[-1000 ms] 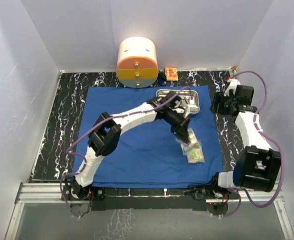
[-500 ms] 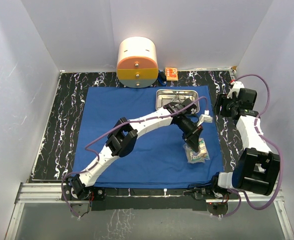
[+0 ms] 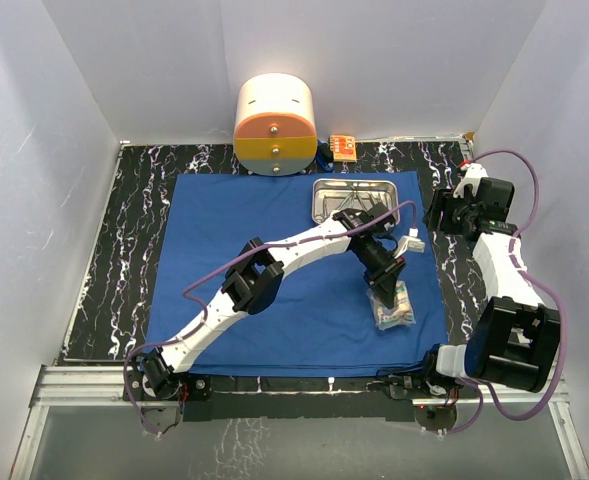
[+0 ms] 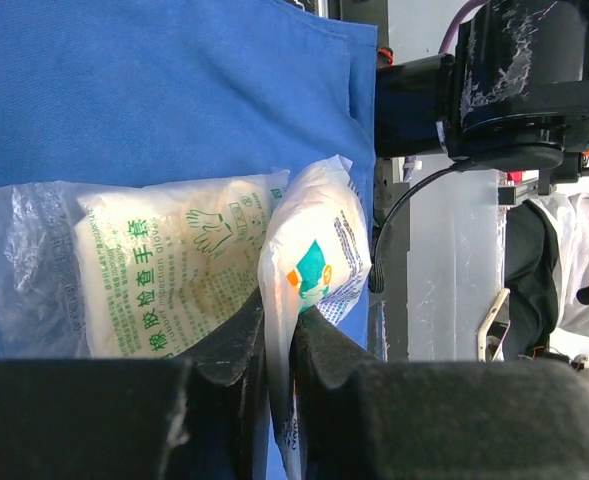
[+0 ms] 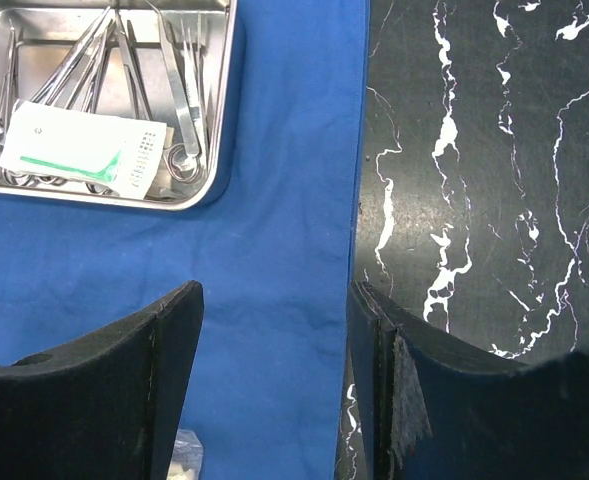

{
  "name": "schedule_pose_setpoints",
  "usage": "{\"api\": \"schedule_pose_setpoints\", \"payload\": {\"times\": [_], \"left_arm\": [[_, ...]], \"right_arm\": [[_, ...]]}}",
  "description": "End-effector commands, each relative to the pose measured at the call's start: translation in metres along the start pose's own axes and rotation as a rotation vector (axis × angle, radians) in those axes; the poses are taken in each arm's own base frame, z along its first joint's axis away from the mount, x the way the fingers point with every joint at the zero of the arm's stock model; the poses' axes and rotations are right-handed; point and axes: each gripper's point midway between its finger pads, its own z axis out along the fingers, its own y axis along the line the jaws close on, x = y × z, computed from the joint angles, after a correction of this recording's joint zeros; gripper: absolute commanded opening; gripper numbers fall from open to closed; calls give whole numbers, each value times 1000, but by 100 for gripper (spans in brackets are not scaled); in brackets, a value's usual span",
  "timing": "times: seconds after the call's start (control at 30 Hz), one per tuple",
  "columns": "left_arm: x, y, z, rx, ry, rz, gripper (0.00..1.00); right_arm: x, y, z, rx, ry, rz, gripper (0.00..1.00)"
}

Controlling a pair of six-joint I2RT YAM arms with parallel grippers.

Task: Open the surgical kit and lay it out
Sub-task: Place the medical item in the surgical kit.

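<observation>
The royal-blue cloth (image 3: 254, 240) lies spread flat on the table. Near its back right corner sits the steel tray (image 3: 319, 200). My left gripper (image 3: 384, 288) reaches across to the cloth's right front part. In the left wrist view the left gripper (image 4: 279, 320) is shut on the edge of a clear packet (image 4: 314, 260) with a teal and orange mark. A glove packet (image 4: 164, 270) with green print lies beside it on the cloth. My right gripper (image 5: 274, 295) hangs open over the cloth's right edge. The tray (image 5: 224, 110) holds scissors and forceps (image 5: 124, 60) and a white packet (image 5: 79, 150).
A round cream-and-orange container (image 3: 274, 125) and a small orange box (image 3: 341, 146) stand at the back edge. Black marbled tabletop (image 3: 124, 230) borders the cloth on the left, back and right. White walls close in on the left, back and right.
My left arm has stretched farther right and forward, carrying its packet down beside the glove packet. The right gripper has barely moved.
</observation>
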Motion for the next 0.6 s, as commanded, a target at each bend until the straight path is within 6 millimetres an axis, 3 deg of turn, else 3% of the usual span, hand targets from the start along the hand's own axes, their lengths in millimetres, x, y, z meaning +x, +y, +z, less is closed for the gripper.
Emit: {"api": "schedule_pose_setpoints", "payload": {"times": [0.0,0.23,0.47,0.57], "left_arm": [[-3,-6,-6,5,5,22,11],[3,9,-9,-40,21,29,25],[-14,5,-18,-86,-11,87,46],[-18,3,-22,-98,-20,102,50]], "right_arm": [[-19,2,-6,-13,-79,-33,57],[-17,3,-6,-22,-74,-29,57],[-18,4,-6,-28,-77,-29,57],[-17,5,-6,-30,-76,-29,57]]}}
